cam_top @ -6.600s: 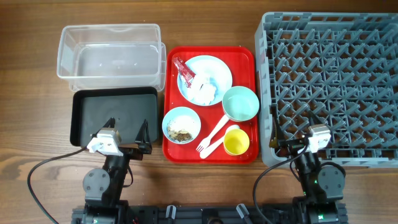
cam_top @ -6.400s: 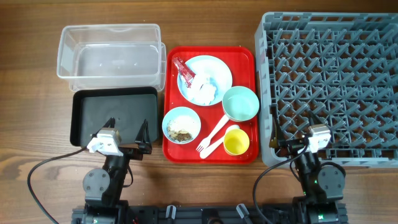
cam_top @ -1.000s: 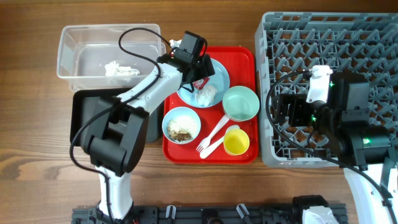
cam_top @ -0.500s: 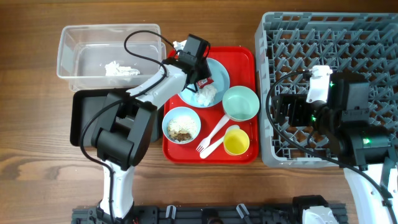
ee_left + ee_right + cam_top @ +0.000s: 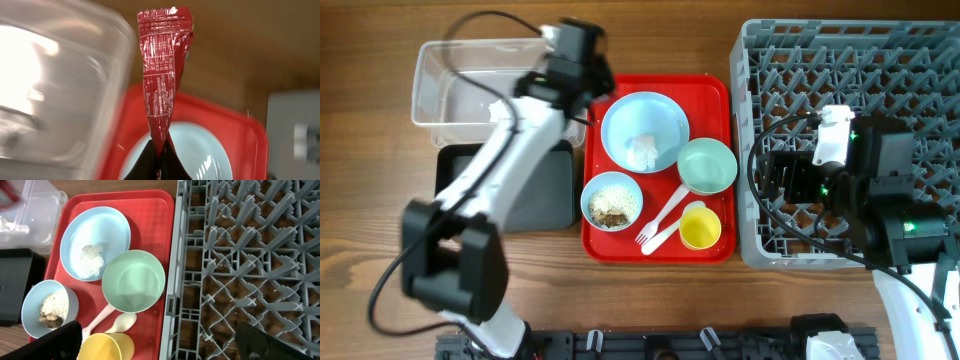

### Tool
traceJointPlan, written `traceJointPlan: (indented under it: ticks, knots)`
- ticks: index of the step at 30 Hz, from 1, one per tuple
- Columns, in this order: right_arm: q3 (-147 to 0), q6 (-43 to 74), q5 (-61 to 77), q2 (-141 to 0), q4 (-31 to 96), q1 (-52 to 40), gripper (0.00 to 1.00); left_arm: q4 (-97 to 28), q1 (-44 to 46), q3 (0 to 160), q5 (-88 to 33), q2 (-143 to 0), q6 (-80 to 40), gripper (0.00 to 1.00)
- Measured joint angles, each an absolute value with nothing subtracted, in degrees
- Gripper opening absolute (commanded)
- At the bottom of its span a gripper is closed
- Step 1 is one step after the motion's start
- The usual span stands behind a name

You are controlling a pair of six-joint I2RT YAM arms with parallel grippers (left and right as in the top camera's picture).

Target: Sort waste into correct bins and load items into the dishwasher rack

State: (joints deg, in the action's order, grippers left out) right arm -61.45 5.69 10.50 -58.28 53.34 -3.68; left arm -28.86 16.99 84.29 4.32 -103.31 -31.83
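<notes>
My left gripper [image 5: 160, 159] is shut on the lower end of the small red shiny wrapper [image 5: 164, 75], which dangles in the air. In the overhead view the left gripper [image 5: 582, 68] is blurred over the right rim of the clear tub [image 5: 450, 95], where a crumpled tissue [image 5: 502, 110] lies. The pale blue plate [image 5: 645, 120] holds another white tissue [image 5: 642, 150]. A blue bowl [image 5: 612, 200] contains food scraps. My right gripper [image 5: 160, 345] stands open above the left edge of the grey rack [image 5: 860, 100], holding nothing.
On the red serving tray [image 5: 715, 90] are also a teal bowl [image 5: 707, 165], a yellow cup [image 5: 700, 228] and a white fork and spoon [image 5: 660, 222]. The black tray [image 5: 535, 190] lies below the clear tub, partly under my left arm.
The left gripper shut on the red wrapper at the plate and swung it up and left to the clear tub's rim. The plate no longer carries the wrapper. The right arm is still.
</notes>
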Motion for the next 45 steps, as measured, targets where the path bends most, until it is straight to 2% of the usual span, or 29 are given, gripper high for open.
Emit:
traceJointPlan:
  ticks: [2,3,4,5,7,9,11,13,16,20,21,22,23,24,25,30,33,35,38,39,40,45]
  knots:
    - [-61.45,5.72,10.50,-58.28,53.39,-3.68,1.00,-30.04,12.01,84.33,4.86,-101.41,-30.65,0.11]
    - [-61.45,5.69,10.50,-58.28,53.39,-3.68,1.00,-31.11,8.75,84.33,4.93,-101.43,-29.69,0.24]
    - [-61.45,5.69,10.52,-58.28,53.39,-3.68,1.00,-31.88,6.68,84.33,5.15,-101.62,-29.10,0.48]
    - [-61.45,5.69,10.50,-58.28,53.39,-3.68,1.00,-32.58,5.17,84.33,5.28,-101.73,-28.71,0.62]
    - [-61.45,5.69,10.50,-58.28,53.39,-3.68,1.00,-33.52,3.42,84.33,5.34,-102.52,-28.10,0.69]
    - [-61.45,5.69,10.50,-58.28,53.41,-3.68,1.00,-33.56,3.95,84.33,4.43,-102.76,-27.81,0.68]
    - [-61.45,5.69,10.50,-58.28,53.58,-3.68,1.00,-34.37,9.10,84.33,-0.69,-102.76,-24.14,0.73]
    - [-61.45,5.69,10.50,-58.28,53.60,-3.68,1.00,-36.91,17.12,84.33,-6.66,-102.98,-13.76,0.77]
    - [-61.45,5.69,10.52,-58.28,53.60,-3.68,1.00,-37.93,27.07,84.33,-9.47,-106.59,-5.50,0.77]
    - [-61.45,5.69,10.50,-58.28,53.65,-3.68,1.00,-38.81,30.87,84.33,-9.69,-115.68,-3.20,0.75]
    - [-61.45,5.69,10.50,-58.28,53.67,-3.68,1.00,-39.38,31.05,84.33,-9.02,-117.34,-3.05,0.69]
    - [-61.45,5.69,10.50,-58.28,53.67,-3.68,1.00,-39.70,31.09,84.33,-7.49,-119.11,-3.03,0.54]
    - [-61.45,5.69,10.50,-58.28,53.65,-3.68,1.00,-39.68,31.07,84.33,-6.46,-119.79,-2.81,0.23]
    - [-61.45,5.69,10.50,-58.28,53.67,-3.68,1.00,-39.88,31.07,84.33,-5.69,-119.83,-2.48,0.06]
    - [-61.45,5.69,10.50,-58.28,53.67,-3.68,1.00,-39.99,31.07,84.33,-5.23,-120.01,-2.42,0.04]
    - [-61.45,5.69,10.50,-58.28,54.13,-3.68,1.00,-40.21,29.28,84.33,-5.02,-118.87,-3.31,0.04]
    - [-61.45,5.69,10.50,-58.28,54.43,-3.68,1.00,-39.33,22.96,84.40,-4.25,-111.28,-4.16,0.09]
    - [-61.45,5.69,10.50,-58.28,54.43,-3.68,1.00,-38.35,16.64,84.95,-3.42,-104.86,-4.36,0.15]
    - [-61.45,5.69,10.50,-58.28,54.43,-3.68,1.00,-37.06,7.46,85.84,-2.66,-102.06,-4.89,0.32]
    - [-61.45,5.69,10.50,-58.28,54.41,-3.68,1.00,-37.06,5.08,85.84,-2.39,-102.69,-5.06,0.56]
    - [-61.45,5.69,10.50,-58.28,54.43,-3.68,1.00,-37.06,3.31,85.84,-2.22,-103.50,-5.15,0.62]
    - [-61.45,5.69,10.52,-58.28,54.41,-3.68,1.00,-38.94,3.11,85.80,-2.20,-104.55,-5.45,0.63]
